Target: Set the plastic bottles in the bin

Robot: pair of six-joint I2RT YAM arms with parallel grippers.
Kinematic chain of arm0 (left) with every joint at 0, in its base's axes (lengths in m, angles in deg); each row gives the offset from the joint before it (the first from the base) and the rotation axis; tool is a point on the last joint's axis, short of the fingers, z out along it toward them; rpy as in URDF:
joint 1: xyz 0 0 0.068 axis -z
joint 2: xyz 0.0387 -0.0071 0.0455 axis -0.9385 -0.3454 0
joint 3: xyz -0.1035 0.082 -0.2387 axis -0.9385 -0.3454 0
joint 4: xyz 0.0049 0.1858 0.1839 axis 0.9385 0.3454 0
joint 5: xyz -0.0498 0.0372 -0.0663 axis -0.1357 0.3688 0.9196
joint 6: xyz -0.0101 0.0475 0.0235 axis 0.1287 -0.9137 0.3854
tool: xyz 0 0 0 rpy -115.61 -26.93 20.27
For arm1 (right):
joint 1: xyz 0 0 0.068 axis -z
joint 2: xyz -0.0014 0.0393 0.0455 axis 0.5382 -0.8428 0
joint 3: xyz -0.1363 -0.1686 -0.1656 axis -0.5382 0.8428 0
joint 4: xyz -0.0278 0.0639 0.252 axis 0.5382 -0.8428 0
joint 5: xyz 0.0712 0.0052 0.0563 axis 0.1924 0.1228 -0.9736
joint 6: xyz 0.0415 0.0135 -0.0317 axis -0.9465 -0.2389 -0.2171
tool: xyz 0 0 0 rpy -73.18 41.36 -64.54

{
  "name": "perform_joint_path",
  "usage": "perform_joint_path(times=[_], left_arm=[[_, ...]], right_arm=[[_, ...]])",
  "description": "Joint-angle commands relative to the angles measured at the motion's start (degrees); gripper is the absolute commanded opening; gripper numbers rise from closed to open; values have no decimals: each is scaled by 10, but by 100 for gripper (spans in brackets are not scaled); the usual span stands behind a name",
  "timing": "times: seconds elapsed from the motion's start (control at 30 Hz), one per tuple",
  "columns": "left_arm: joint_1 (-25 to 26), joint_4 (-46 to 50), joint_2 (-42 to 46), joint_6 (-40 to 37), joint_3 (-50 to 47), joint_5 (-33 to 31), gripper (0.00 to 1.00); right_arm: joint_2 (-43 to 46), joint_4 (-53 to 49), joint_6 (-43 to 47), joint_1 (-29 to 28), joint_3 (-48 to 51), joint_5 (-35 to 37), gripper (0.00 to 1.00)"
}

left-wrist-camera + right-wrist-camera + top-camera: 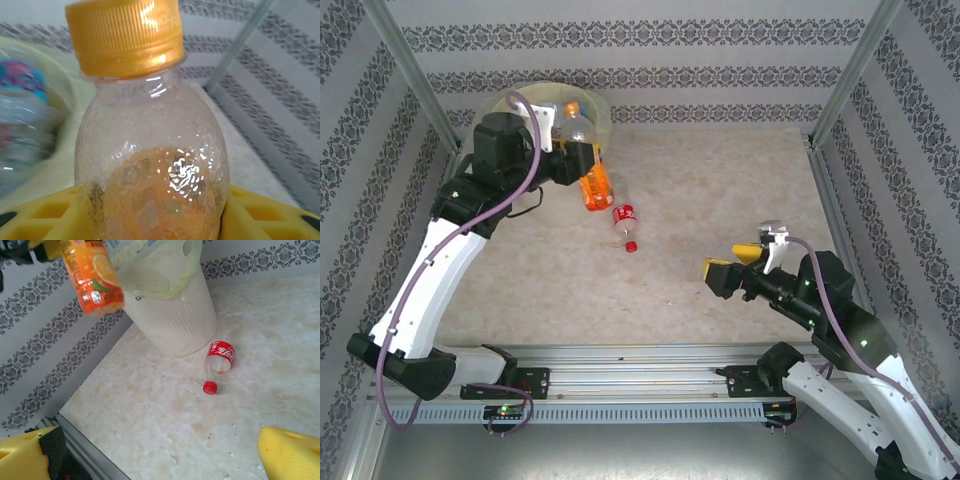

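Note:
My left gripper (582,160) is shut on an orange-labelled plastic bottle (596,187), lifted beside the bin (603,112). The bottle's orange cap (125,35) points toward the bin's rim. Yellow fingers (40,217) press both sides of its body. In the right wrist view the same bottle (92,277) hangs at top left, next to the white bin (175,320) with its pale green liner. A red-labelled bottle (624,222) with a red cap lies on the table in front of the bin, also seen as a lying bottle (220,357). My right gripper (730,262) is open and holds nothing, well to that bottle's right.
A blue-labelled bottle (20,120) lies inside the bin against the liner (67,100). Patterned walls and metal posts (845,75) close in the marble tabletop (720,190). The rail (640,360) runs along the near edge.

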Motion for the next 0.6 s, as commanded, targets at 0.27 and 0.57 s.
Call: perform_joint_path(times=[0.27, 0.57], left_arm=[[-25, 173, -120, -138, 233, -262, 55], [-36, 171, -250, -242, 399, -376, 55]], right_arm=[[58, 46, -15, -2, -26, -20, 98], [58, 58, -23, -2, -28, -10, 98]])
